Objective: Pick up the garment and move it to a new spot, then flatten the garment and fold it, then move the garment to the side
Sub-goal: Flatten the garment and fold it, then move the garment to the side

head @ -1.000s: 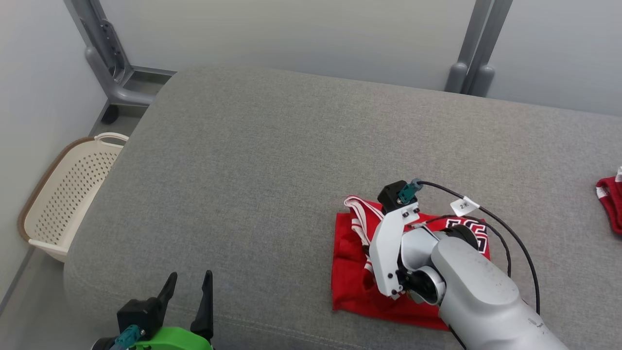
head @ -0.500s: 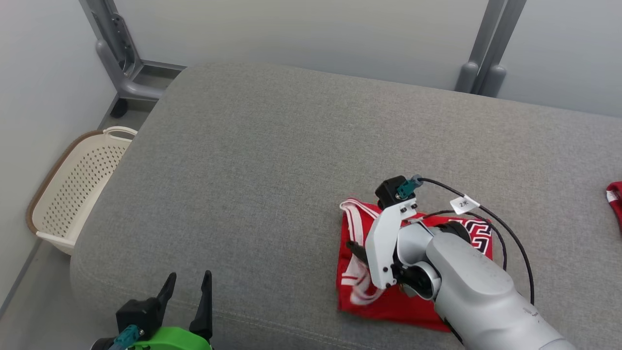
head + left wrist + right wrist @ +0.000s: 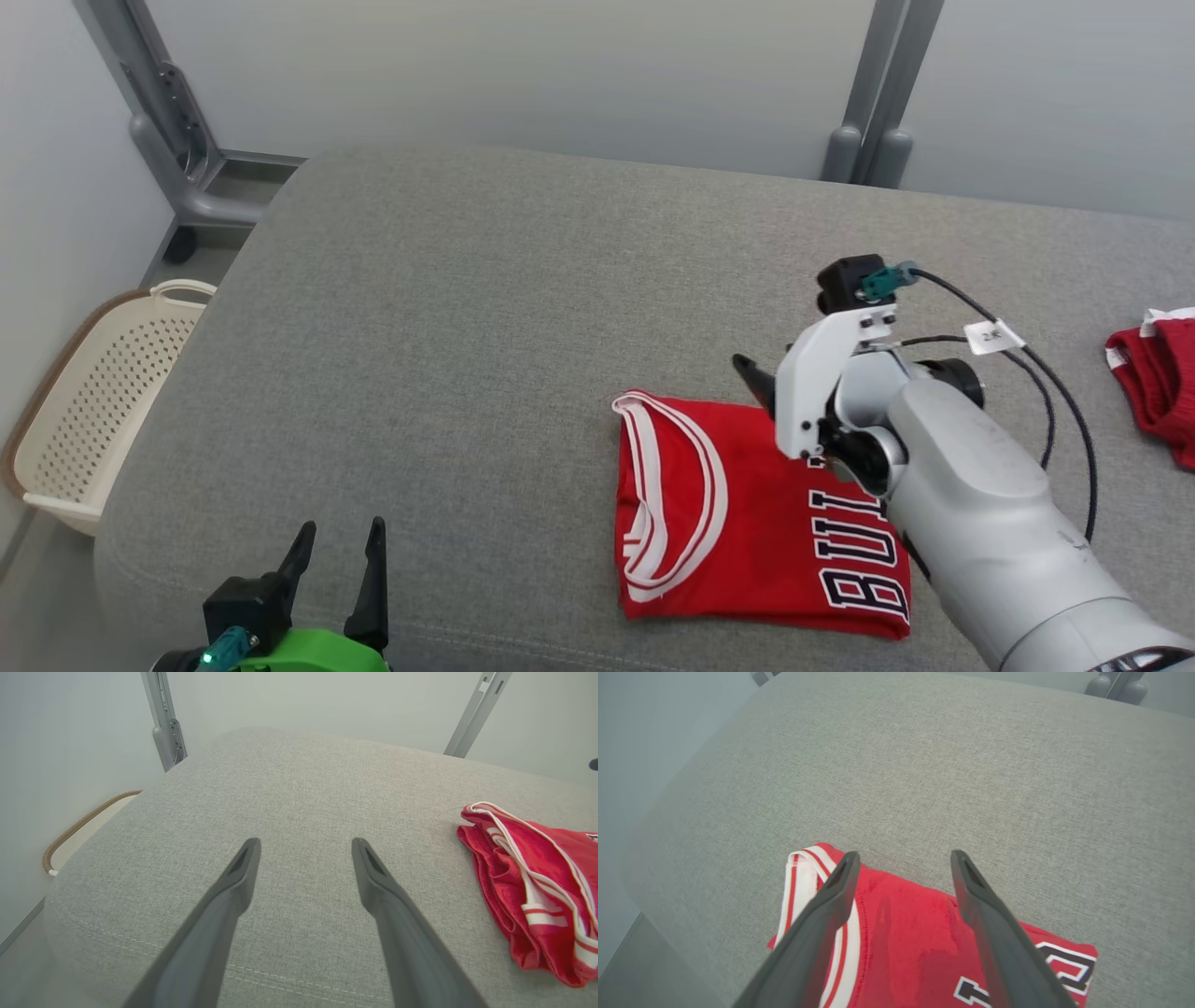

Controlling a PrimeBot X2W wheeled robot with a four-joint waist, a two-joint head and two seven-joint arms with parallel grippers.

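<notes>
The garment [image 3: 738, 523] is a red jersey with white trim and dark lettering. It lies folded on the grey cushioned surface [image 3: 467, 308], near the front edge at the right. My right gripper [image 3: 761, 383] hovers just above its far edge, open, with nothing between the fingers; the right wrist view has the open gripper [image 3: 903, 858] over the jersey [image 3: 915, 938]. My left gripper [image 3: 341, 537] stands open at the lower left, apart from the cloth. From the left wrist, the open gripper [image 3: 306, 844] faces bare cushion, with the jersey [image 3: 532, 882] to its right.
A cream perforated basket [image 3: 84, 420] stands on the floor left of the cushion, its rim [image 3: 79, 823] also in the left wrist view. Another red cloth [image 3: 1153, 383] lies at the right edge. Grey metal posts [image 3: 868, 93] stand behind against the wall.
My right gripper has opened, let go of the jersey and lifted back off it. The jersey now lies flat and folded. The head camera has shifted. The left gripper stays open.
</notes>
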